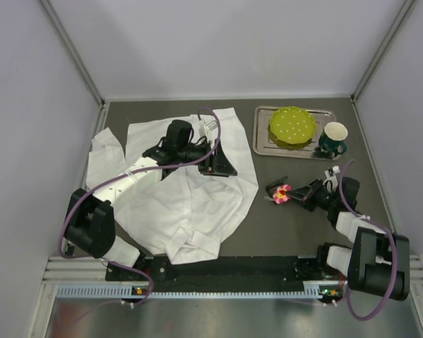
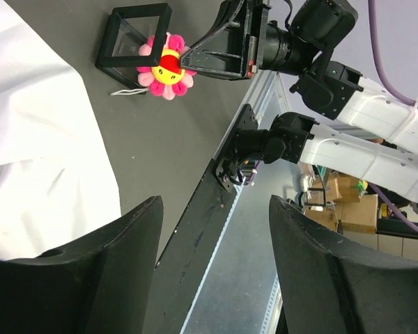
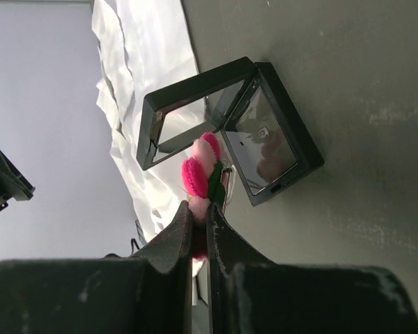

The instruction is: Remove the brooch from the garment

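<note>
The brooch (image 1: 283, 193), a pink flower with a yellow centre, is off the garment and pinched edge-on in my shut right gripper (image 3: 199, 209), just above the dark table. The left wrist view shows the brooch (image 2: 167, 72) face-on, held next to an open small black frame (image 2: 134, 36). The garment (image 1: 183, 190), a wrinkled white shirt, lies spread on the left half of the table. My left gripper (image 1: 222, 165) hovers over the shirt's right side, open, with nothing between its fingers (image 2: 118, 278).
A small black hinged frame (image 3: 226, 125) lies open on the table beside the brooch. At the back right a metal tray (image 1: 262, 137) carries a green dotted plate (image 1: 292, 125), and a dark green mug (image 1: 333, 139) stands at its right end.
</note>
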`<state>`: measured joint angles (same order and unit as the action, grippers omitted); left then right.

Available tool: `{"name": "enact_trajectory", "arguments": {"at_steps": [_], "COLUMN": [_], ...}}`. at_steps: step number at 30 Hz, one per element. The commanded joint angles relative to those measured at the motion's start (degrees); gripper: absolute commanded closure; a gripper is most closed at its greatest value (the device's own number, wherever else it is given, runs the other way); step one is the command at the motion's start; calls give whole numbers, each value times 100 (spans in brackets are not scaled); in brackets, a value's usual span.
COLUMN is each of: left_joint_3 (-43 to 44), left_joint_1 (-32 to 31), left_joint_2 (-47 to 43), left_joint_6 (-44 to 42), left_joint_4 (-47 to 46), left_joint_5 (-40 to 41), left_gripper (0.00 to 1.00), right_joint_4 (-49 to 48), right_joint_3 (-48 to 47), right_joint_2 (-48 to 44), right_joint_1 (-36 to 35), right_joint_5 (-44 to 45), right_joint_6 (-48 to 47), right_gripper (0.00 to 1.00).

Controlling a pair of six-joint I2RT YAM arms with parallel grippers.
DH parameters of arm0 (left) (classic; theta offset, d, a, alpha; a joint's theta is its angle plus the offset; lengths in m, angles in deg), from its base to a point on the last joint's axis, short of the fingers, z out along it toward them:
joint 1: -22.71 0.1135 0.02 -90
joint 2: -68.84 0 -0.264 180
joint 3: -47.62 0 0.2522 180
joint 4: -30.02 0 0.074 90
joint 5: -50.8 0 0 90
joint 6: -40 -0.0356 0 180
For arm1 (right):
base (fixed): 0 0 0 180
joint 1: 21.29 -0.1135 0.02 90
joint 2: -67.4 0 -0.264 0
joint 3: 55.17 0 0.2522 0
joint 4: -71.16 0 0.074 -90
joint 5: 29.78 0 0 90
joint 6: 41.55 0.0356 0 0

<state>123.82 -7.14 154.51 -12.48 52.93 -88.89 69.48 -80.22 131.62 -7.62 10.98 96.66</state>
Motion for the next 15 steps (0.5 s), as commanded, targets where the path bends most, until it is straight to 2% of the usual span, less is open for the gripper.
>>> {"name": "enact_trajectory", "arguments": {"at_steps": [1,15], "left_joint_3": [-12,-12], "left_joint_1": [-21,-13], "left_joint_2": [-156,-24], "left_joint_6": [-148,-96], "left_joint_4": [-203,-220], "left_joint_5": [-23,-120], "left_gripper": [33,33], "right_joint_4": [-565,-846], "right_joint_3": [-365,-523], "right_joint_2": [247,898], "right_joint_1": [48,48], "right_joint_5": [-139,-411], "right_joint_6": [-197,-347], "right_gripper": [100,100]}}
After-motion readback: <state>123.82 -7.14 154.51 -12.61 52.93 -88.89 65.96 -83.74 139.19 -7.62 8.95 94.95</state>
